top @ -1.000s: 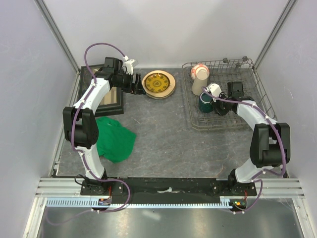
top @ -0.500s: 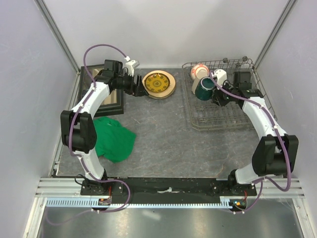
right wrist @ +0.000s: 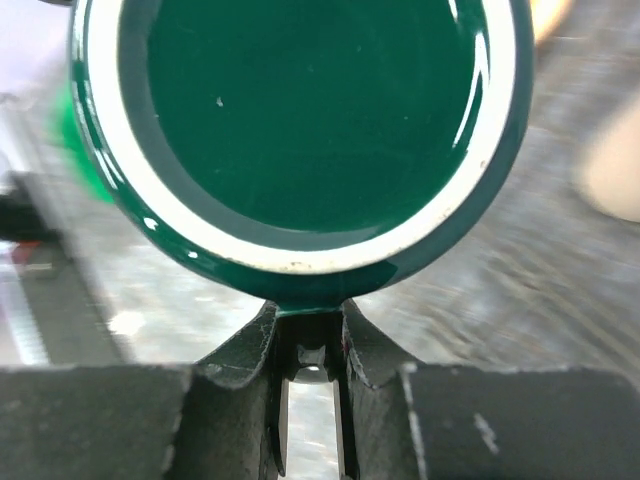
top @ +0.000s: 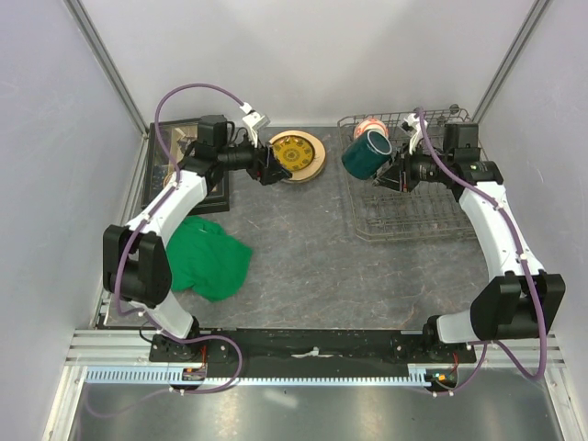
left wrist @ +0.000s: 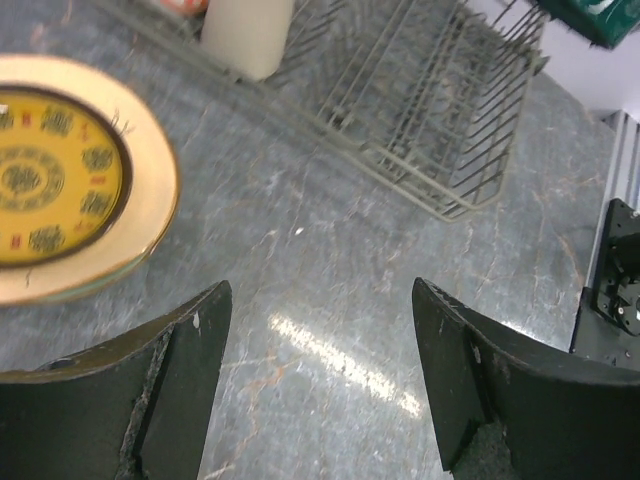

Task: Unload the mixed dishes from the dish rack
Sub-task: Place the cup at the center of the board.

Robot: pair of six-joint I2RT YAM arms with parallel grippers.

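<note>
Mug (top: 366,152): dark green and glazed, tipped on its side in the air at the upper right of the overhead view, above the left part of the rack (top: 418,231).
Handling: probably stiff and fairly heavy for its size. The glaze looks slick, and a drop would likely break it. Best held by the handle or wall and set down softly.
Right gripper (right wrist: 310,335): pinched together on a narrow green part at the mug's lower edge in the wrist view, probably the handle. With so small a hold, the mug may swing.
Right arm: rising along the right side of the frame, elbow bent, forearm turned left toward the centre.
Left gripper (left wrist: 320,380): fingers wide apart with nothing between them, over bare table just beside the plate (top: 296,154).
Left arm: arched from lower left to upper centre, wrist pointing right.
Left in rack: beige cup (left wrist: 248,35) and red-and-white bowl (top: 370,126), in the far left corner.
</note>
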